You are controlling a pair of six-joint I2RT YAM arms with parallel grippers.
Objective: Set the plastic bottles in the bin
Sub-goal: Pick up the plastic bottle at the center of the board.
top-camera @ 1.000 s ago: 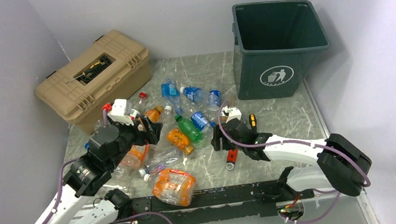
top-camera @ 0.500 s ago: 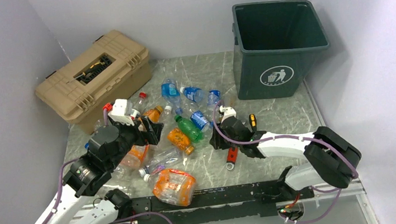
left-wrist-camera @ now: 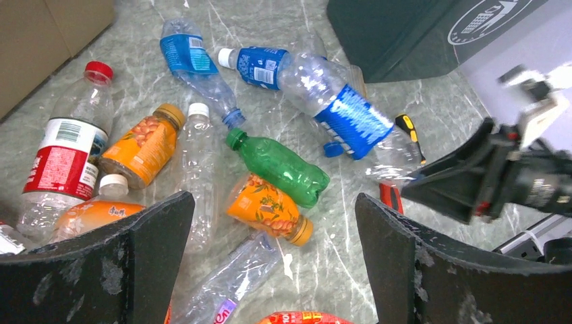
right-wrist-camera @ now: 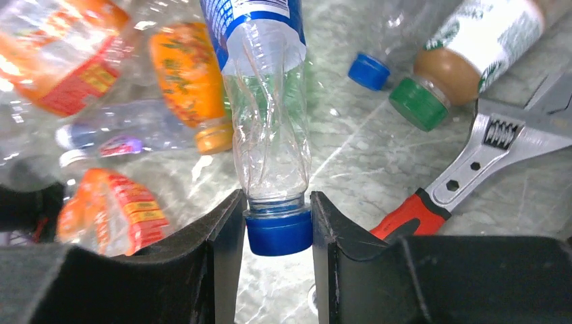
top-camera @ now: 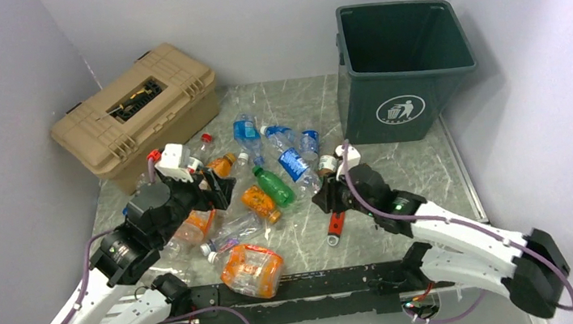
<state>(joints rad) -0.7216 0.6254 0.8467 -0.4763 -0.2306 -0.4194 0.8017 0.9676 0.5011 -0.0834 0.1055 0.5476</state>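
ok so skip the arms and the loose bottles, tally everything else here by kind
tan toolbox: 1
dark green bin: 1
red-handled adjustable wrench: 1
yellow-and-black screwdriver: 1
clear blue-label bottle, gripped by its cap: 1
total: 5

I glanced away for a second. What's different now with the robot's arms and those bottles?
The right hand closed on the blue cap of the clear blue-labelled bottle, and the bottle was lifted off the table with it. That arm's elbow swung out to the right. The left hand stayed open and in place. The bin, toolbox and wrench did not move.
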